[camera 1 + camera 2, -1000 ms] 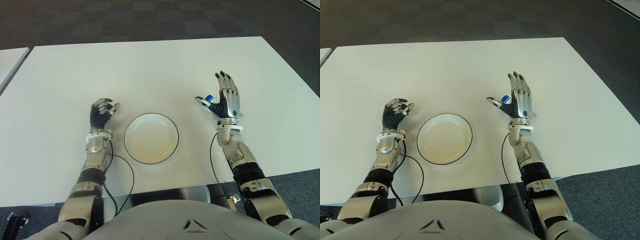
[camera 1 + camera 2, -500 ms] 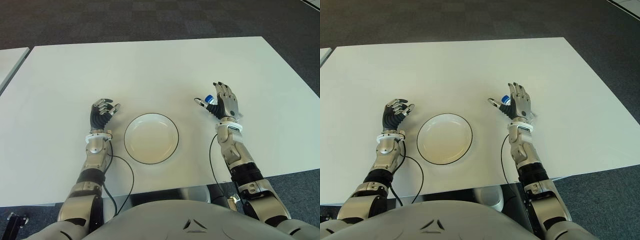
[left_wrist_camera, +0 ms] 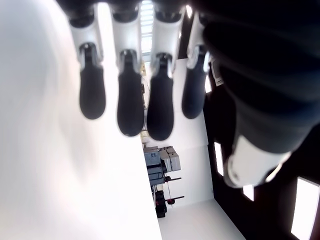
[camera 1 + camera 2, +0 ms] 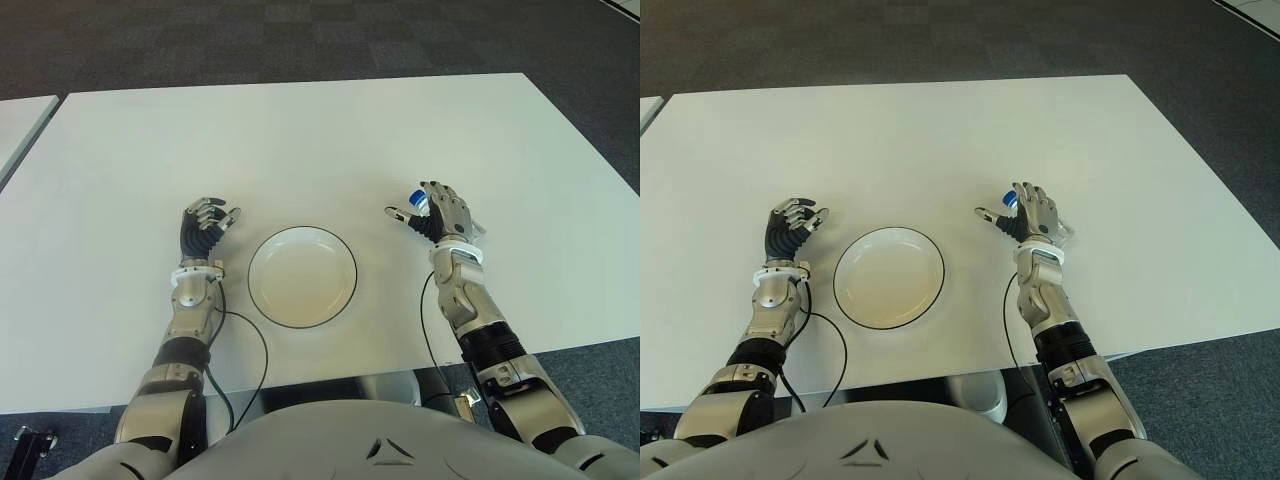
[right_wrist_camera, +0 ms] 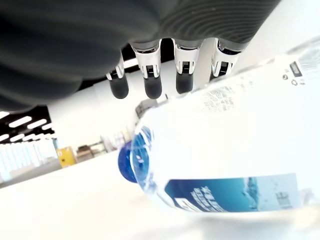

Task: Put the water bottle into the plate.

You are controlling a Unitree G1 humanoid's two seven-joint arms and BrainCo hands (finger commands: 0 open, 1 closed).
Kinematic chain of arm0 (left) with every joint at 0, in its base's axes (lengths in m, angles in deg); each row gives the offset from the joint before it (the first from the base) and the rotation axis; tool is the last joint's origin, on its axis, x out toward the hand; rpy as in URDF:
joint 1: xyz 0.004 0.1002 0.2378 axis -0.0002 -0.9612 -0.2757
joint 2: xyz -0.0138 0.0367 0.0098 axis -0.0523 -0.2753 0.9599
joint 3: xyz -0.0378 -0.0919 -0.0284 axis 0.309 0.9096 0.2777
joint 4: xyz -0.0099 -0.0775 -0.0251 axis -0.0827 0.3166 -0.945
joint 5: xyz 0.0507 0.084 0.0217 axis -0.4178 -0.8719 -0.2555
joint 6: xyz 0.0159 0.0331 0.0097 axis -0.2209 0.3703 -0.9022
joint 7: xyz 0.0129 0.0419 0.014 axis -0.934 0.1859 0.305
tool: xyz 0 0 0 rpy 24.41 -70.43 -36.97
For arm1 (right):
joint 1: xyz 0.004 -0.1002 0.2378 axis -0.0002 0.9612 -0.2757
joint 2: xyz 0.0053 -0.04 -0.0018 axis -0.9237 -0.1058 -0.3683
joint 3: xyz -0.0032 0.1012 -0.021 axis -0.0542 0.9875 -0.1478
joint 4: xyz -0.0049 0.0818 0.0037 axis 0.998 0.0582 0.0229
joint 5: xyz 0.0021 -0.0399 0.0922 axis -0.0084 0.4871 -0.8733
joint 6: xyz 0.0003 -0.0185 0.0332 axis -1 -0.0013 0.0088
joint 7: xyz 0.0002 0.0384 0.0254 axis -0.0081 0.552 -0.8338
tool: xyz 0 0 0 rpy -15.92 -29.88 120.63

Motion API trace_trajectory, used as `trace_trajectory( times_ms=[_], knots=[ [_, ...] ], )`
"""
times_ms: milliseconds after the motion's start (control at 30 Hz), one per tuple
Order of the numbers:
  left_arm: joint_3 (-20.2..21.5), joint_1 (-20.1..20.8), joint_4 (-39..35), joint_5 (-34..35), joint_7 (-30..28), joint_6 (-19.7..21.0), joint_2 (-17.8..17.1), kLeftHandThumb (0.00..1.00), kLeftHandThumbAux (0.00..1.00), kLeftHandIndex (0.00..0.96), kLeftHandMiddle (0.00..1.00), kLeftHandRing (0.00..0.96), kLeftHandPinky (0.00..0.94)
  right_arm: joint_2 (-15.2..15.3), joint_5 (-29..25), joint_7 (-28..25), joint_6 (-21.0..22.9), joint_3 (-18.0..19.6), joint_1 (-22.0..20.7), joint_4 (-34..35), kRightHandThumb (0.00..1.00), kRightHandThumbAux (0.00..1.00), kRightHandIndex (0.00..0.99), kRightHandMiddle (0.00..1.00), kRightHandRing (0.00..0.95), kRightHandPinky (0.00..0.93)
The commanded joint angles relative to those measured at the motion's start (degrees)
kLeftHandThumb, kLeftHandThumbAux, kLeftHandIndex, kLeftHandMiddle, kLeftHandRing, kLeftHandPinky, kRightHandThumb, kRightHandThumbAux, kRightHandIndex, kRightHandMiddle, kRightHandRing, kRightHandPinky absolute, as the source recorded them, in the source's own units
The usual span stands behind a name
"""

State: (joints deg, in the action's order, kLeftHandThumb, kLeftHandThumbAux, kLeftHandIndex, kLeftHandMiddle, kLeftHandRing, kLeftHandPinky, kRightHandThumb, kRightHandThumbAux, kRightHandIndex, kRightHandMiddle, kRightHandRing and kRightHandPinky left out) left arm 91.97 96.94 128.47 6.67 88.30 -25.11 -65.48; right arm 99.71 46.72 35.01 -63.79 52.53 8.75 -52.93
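A clear water bottle (image 5: 225, 150) with a blue cap (image 4: 419, 198) and a blue label lies on its side on the white table (image 4: 300, 140), to the right of the plate. My right hand (image 4: 428, 210) is down over it, palm on the bottle's body. Its fingers (image 5: 152, 85) reach past the bottle without closing, and the thumb sticks out toward the plate. The white plate (image 4: 302, 277) with a dark rim is bare and sits between my hands. My left hand (image 4: 205, 222) shows just left of the plate, fingers relaxed, holding nothing.
A cable (image 4: 250, 330) runs from my left wrist over the table's near edge. A second table's corner (image 4: 20, 120) shows at the far left. Dark carpet surrounds the table.
My right hand has dropped from upright with straight fingers down onto the bottle, its fingers bending forward over it. The left hand and plate have not moved.
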Motion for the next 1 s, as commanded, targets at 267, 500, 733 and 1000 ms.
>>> trace_trajectory(
  times_ms=[267,500,733,1000],
  knots=[
    [0.6,-0.5,0.1,1.7,-0.9,0.2,0.4,0.707,0.715,0.434,0.606,0.580,0.560,-2.0,-4.7,-6.6,3.8,-0.5,-4.0,-9.1,0.572,0.147,0.000,0.000,0.000,0.000],
    [0.5,-0.4,0.5,1.6,-0.5,-0.6,0.0,0.707,0.715,0.434,0.609,0.584,0.565,-3.2,-6.4,-6.3,3.3,-0.9,-8.1,-19.5,0.568,0.142,0.000,0.000,0.000,0.000],
    [0.8,-0.3,0.6,2.1,-0.4,-0.4,0.0,0.708,0.715,0.434,0.607,0.580,0.557,-3.1,-5.7,-12.7,7.7,-3.7,-11.3,-23.9,0.555,0.141,0.000,0.000,0.000,0.000],
    [1.0,-0.2,0.6,2.8,-0.7,0.0,0.2,0.708,0.714,0.435,0.612,0.583,0.562,-3.9,-5.4,-19.5,14.4,-6.8,-15.2,-27.7,0.555,0.179,0.000,0.000,0.000,0.000]
  ],
)
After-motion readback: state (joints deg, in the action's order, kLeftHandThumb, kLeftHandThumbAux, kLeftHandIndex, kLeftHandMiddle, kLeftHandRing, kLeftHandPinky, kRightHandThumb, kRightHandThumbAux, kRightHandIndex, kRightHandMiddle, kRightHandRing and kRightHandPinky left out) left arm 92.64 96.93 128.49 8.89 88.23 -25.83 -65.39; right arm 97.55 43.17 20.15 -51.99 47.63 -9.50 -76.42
